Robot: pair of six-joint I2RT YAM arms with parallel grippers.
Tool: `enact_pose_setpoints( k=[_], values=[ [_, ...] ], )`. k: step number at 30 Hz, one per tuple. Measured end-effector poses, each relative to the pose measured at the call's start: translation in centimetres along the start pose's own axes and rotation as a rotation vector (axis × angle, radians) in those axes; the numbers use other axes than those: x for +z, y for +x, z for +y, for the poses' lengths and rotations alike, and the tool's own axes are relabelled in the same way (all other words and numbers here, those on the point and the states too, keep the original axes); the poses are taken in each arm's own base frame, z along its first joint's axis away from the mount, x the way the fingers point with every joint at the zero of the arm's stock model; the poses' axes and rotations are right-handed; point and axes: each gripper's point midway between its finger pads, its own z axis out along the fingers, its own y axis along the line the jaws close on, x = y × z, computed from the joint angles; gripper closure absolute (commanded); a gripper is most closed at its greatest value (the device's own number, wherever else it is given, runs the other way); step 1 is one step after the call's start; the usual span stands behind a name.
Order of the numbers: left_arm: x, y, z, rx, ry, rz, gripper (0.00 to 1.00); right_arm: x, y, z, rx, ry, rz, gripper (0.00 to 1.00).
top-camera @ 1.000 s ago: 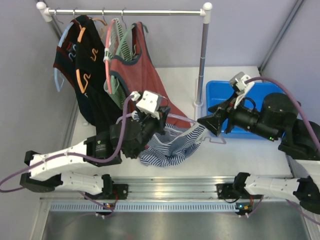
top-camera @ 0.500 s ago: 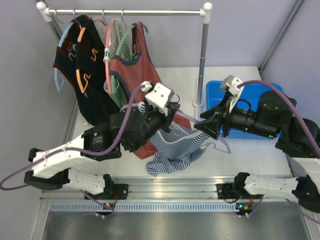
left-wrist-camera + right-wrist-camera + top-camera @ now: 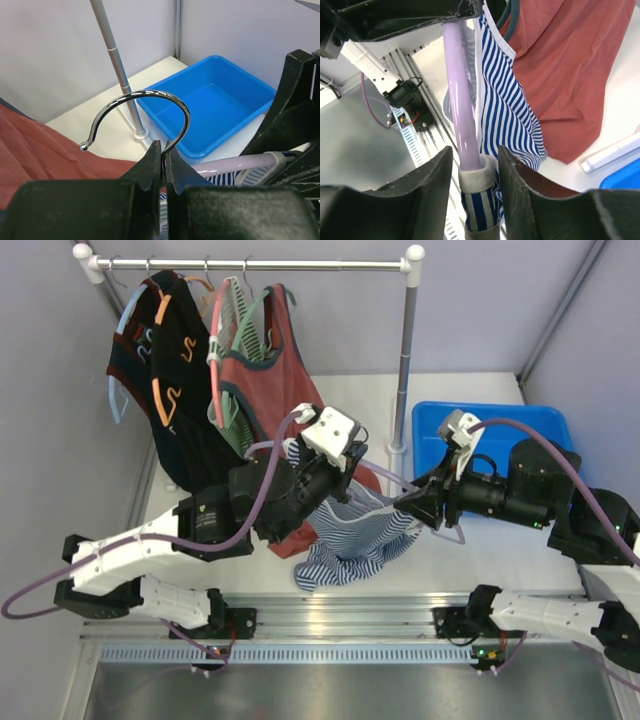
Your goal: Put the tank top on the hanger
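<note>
The navy-and-white striped tank top (image 3: pixel 355 540) hangs off the pale lilac hanger (image 3: pixel 388 478), held above the table between my arms. My left gripper (image 3: pixel 333 466) is shut on the base of the hanger's metal hook (image 3: pixel 150 97), its jaws pinched together (image 3: pixel 163 150). My right gripper (image 3: pixel 418 506) stands open around the end of the lilac hanger arm (image 3: pixel 459 100). A white-trimmed strap of the tank top (image 3: pixel 505 110) is threaded over that arm and sits between the fingers (image 3: pixel 475 162). A gap shows beside the left finger.
A clothes rail (image 3: pixel 250 264) at the back carries a rust-red top (image 3: pixel 270 380), a green-striped top and dark garments on other hangers. The rail's upright post (image 3: pixel 405 360) stands beside a blue bin (image 3: pixel 500 425), which also shows in the left wrist view (image 3: pixel 210 110).
My left arm has carried the hanger and tank top slightly up and right. My right gripper has shifted slightly toward the front along the hanger arm.
</note>
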Motion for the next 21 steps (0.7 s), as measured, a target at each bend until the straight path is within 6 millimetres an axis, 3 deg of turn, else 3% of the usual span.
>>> enact_pose_setpoints(
  k=[5,9,11,14,17,21],
  values=[
    [0.6,0.2,-0.5,0.004,0.000,-0.003,1.00,-0.9,0.3,-0.1,0.004,0.006,-0.018,0.76],
    [1.3,0.2,-0.8,0.000,-0.006,-0.013,1.00,-1.3,0.4,0.3,0.003,-0.016,-0.029,0.96],
    [1.6,0.1,-0.6,0.003,-0.018,-0.019,1.00,-1.1,0.4,0.3,0.004,-0.013,-0.030,0.98],
    [1.9,0.3,-0.5,0.010,-0.035,-0.030,1.00,-0.9,0.6,0.1,0.004,-0.007,-0.026,0.92],
    [2.3,0.5,-0.4,0.005,-0.050,-0.044,1.00,-0.9,0.6,-0.1,0.005,0.007,-0.027,0.73],
    [2.5,0.3,-0.5,-0.002,-0.053,-0.063,1.00,-0.8,0.6,-0.6,0.009,0.035,-0.030,0.66]
  ],
)
